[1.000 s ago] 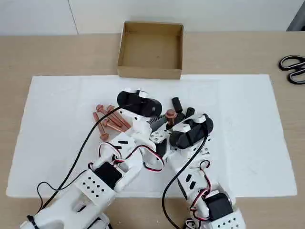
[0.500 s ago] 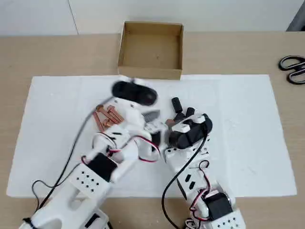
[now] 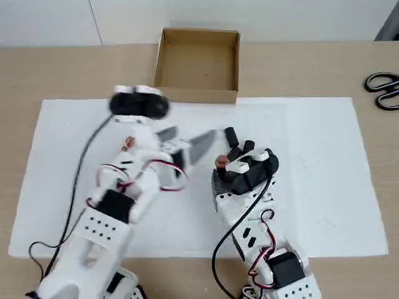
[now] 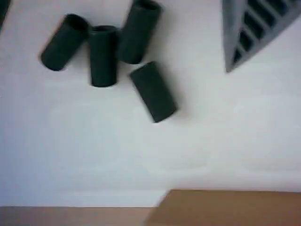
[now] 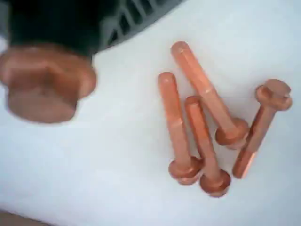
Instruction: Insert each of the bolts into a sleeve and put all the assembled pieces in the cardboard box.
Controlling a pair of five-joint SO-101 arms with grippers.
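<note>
My right gripper is shut on a black sleeve with a copper bolt in it. The bolt's flanged head sticks out toward the camera. Several loose copper bolts lie side by side on the white sheet beyond it. The left arm mostly hides them from above, with one bolt peeking out. My left gripper hangs open and empty to the left of the right one. Its ribbed grey finger shows above several loose black sleeves, which lie on the sheet by the right gripper.
The open cardboard box stands empty at the back middle, its edge just beyond the sleeves. A white sheet covers the table's middle. Black scissors lie at the far right on bare wood.
The left arm has swung left and back, away from the right gripper, and its fingers have spread open. The right gripper stays put with the sleeved bolt.
</note>
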